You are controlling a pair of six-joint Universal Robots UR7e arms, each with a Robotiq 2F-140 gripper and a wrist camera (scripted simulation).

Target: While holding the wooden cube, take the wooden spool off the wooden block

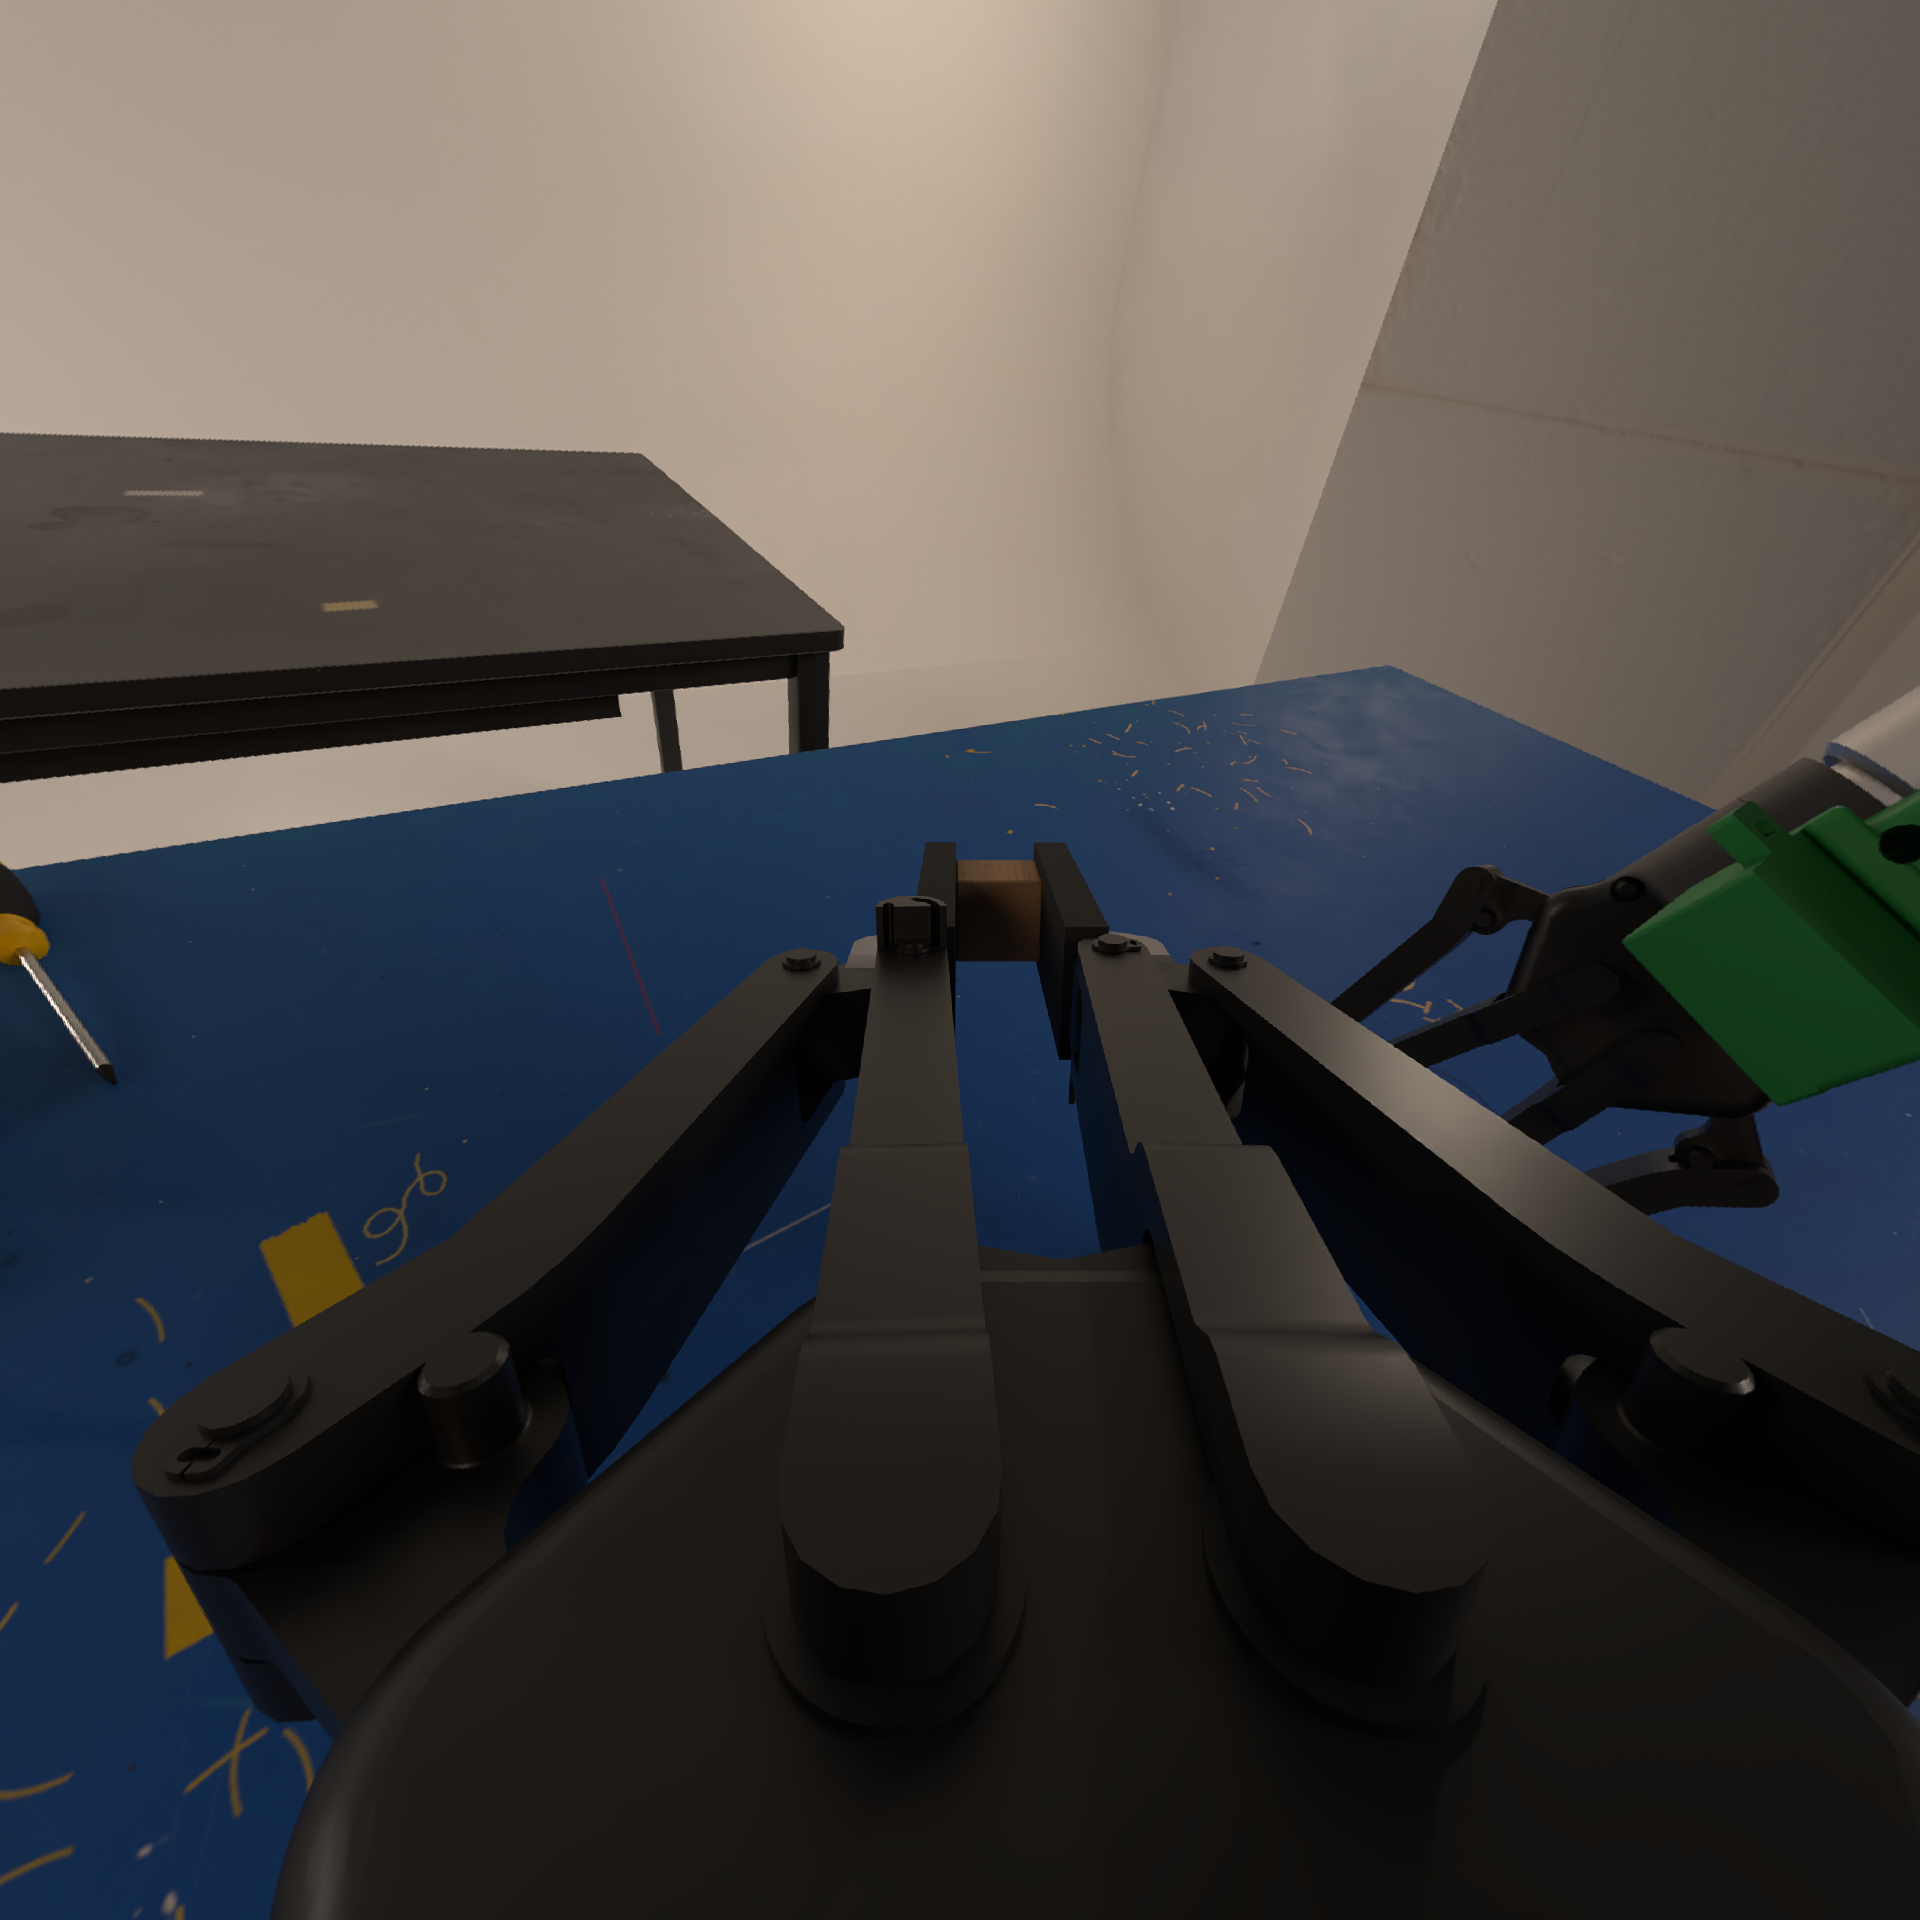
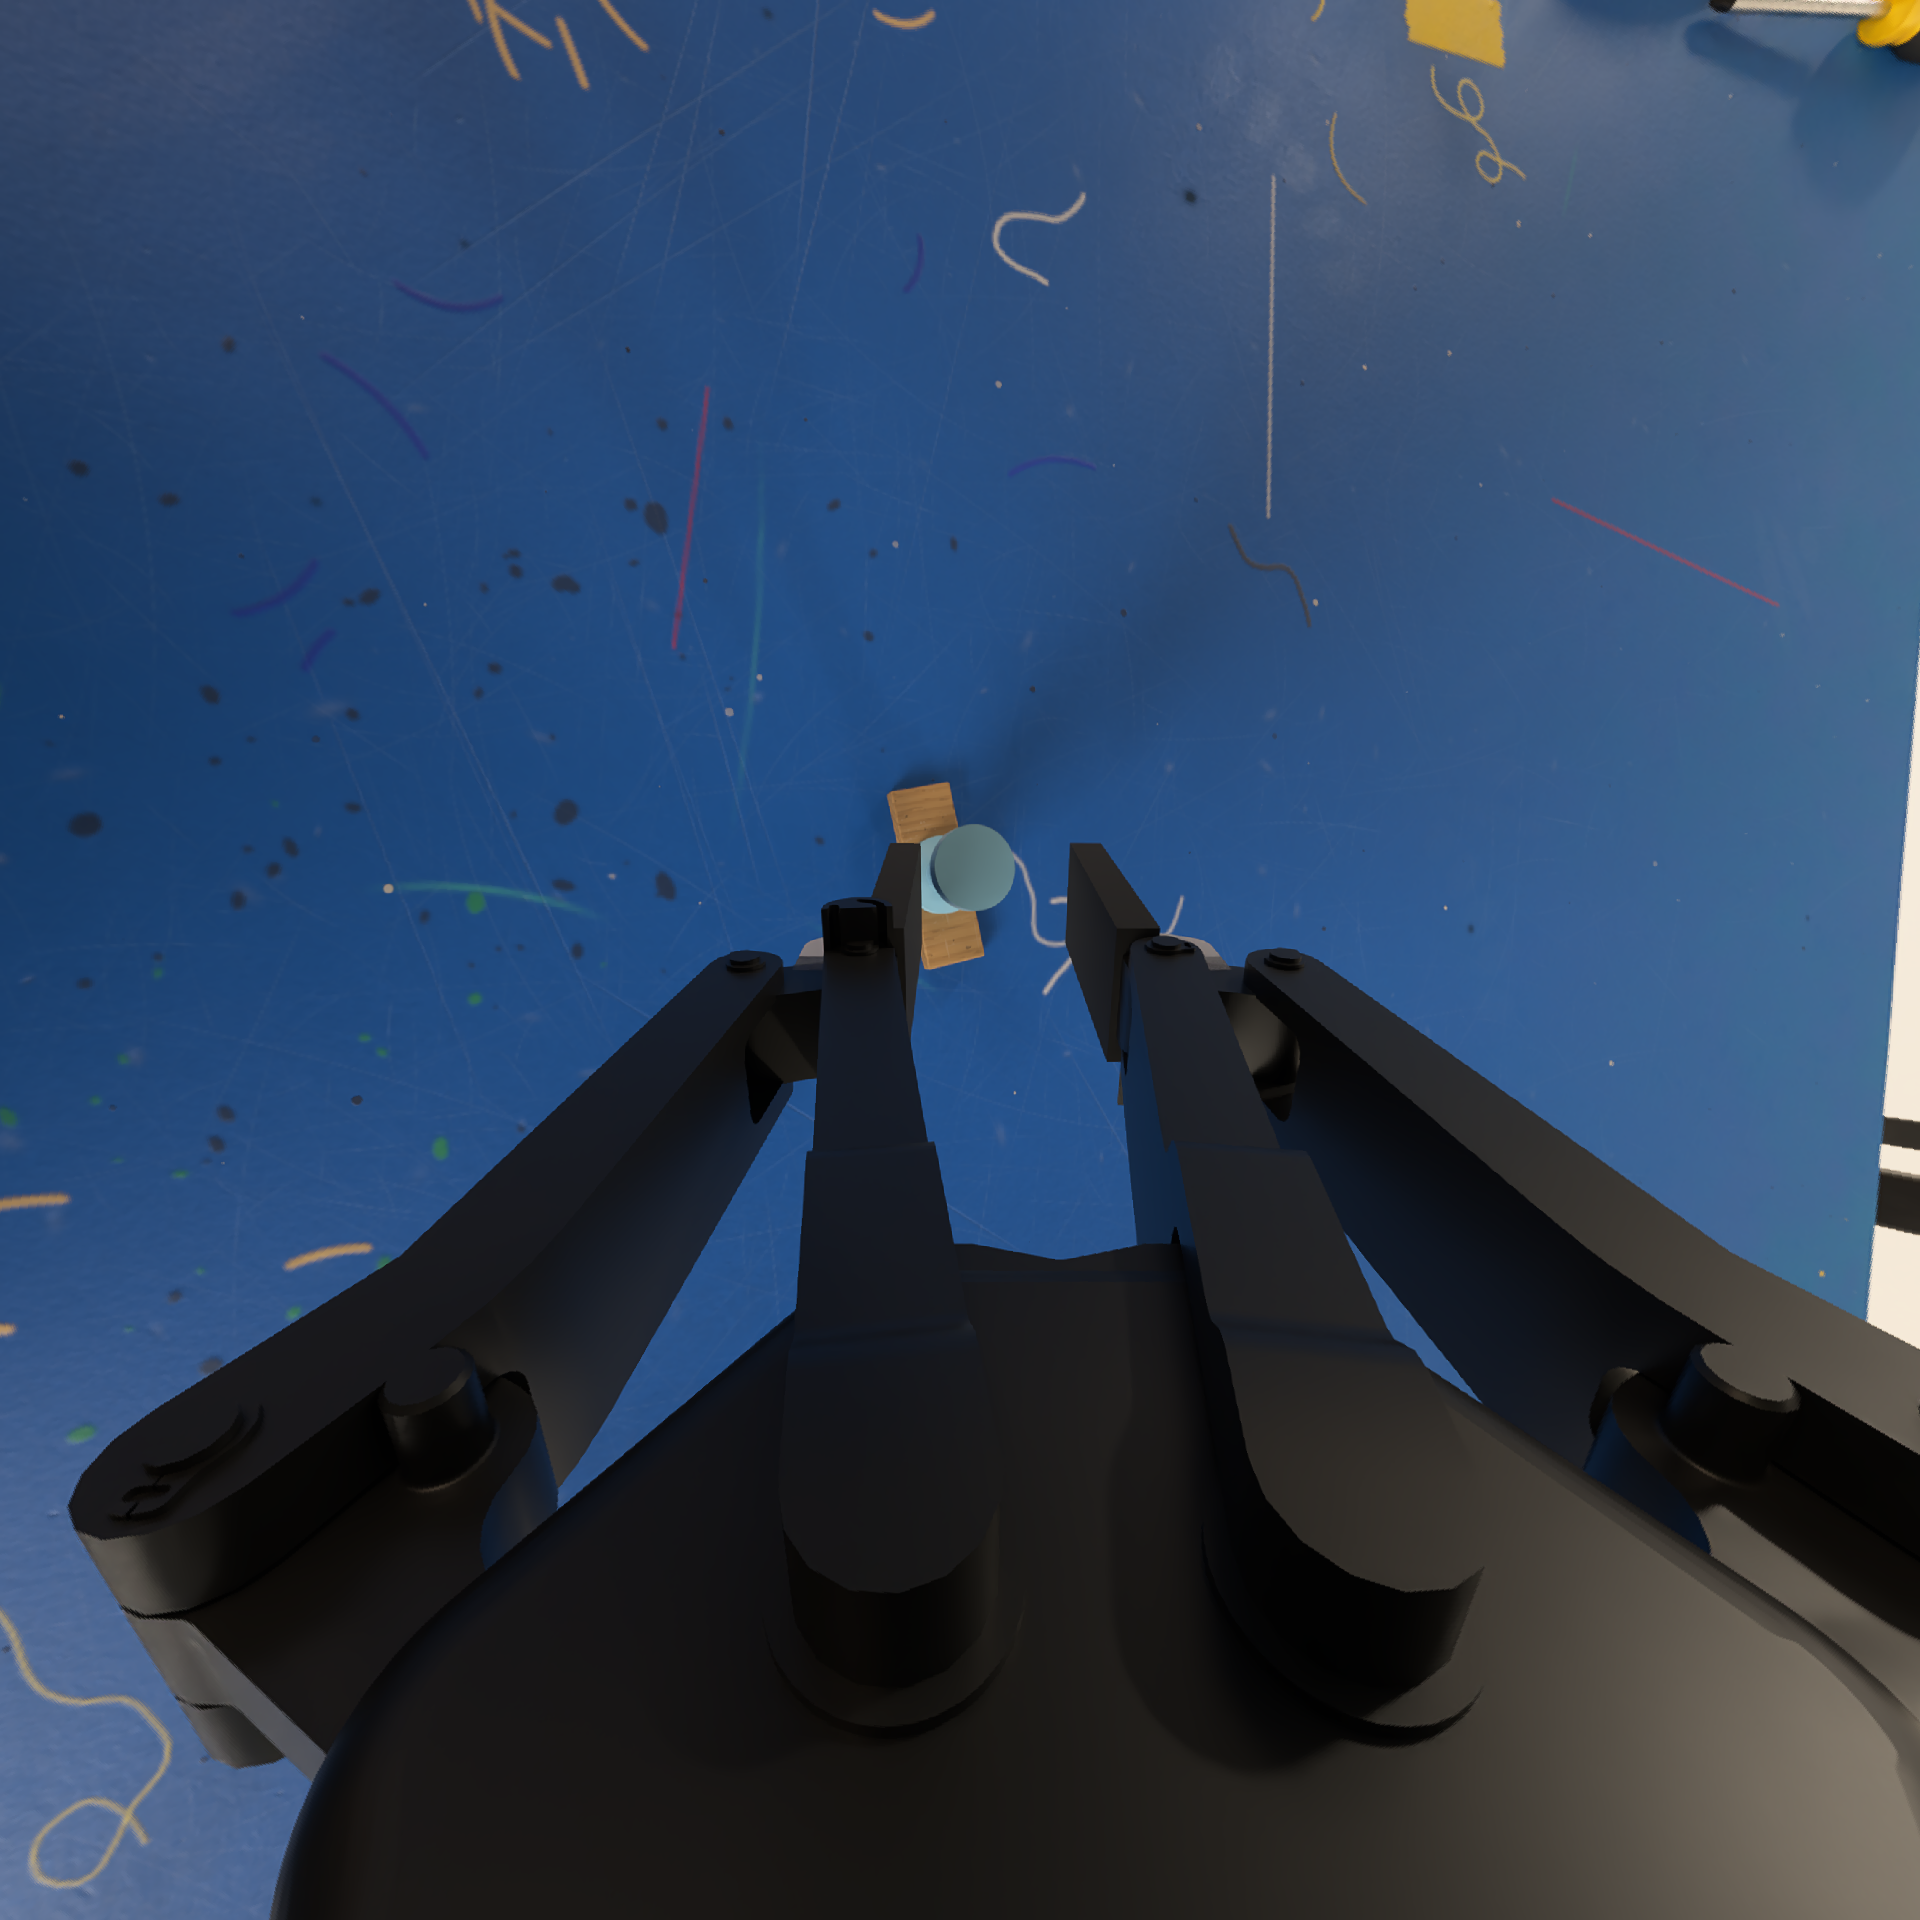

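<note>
In the left wrist view, my left gripper [image 1: 997, 899] is shut on a small wooden cube [image 1: 997, 909] and holds it above the blue table [image 1: 520, 987]. In the right wrist view, my right gripper [image 2: 997, 894] is open and points down at the table. A pale blue spool [image 2: 968, 869] stands on a flat wooden block [image 2: 921, 812] that lies on the table. The spool sits between the fingers, close to the left fingertip [image 2: 900, 883], with a wide gap to the right one. The right gripper also shows in the left wrist view [image 1: 1455, 997], with a green mount [image 1: 1787, 966].
A screwdriver with a yellow handle lies at the table's left edge [image 1: 57, 997] and shows at the top right of the right wrist view [image 2: 1870, 16]. A black table [image 1: 364, 582] stands beyond the blue table. A wall [image 1: 1610, 416] rises at the right.
</note>
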